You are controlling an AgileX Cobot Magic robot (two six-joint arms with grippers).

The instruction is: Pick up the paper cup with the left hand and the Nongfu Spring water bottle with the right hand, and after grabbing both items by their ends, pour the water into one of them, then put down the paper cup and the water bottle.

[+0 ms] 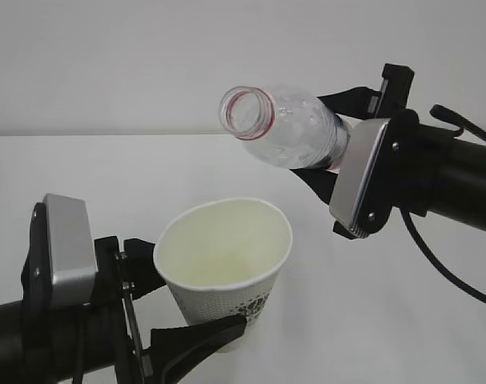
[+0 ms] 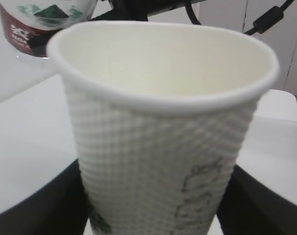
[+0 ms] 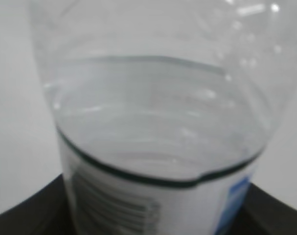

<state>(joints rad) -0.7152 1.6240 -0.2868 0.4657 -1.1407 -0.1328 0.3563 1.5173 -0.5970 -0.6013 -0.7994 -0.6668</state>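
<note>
Pouring is the step in hand, judged from how both things are held clear of the tabletop [image 1: 82, 184]. The left gripper [image 1: 182, 316] is clamped on the lower part of the paper cup [image 1: 225, 268], one finger on each side, and the cup sits upright with a slight lean, its mouth open upward. Up and to the right of the cup's rim, the right gripper [image 1: 327, 140] is clamped around the labelled lower half of the Nongfu Spring water bottle [image 1: 283, 126]. The bottle lies nearly level, its uncapped red-ringed neck pointing toward the cup but short of being directly over it. No stream leaves the neck, and the cup's inside looks dry. Water [image 3: 158, 132] pools along the bottle's low side in the right wrist view. Next, the bottle probably has to draw back from the cup, and the cup has to be set down and released.
</note>
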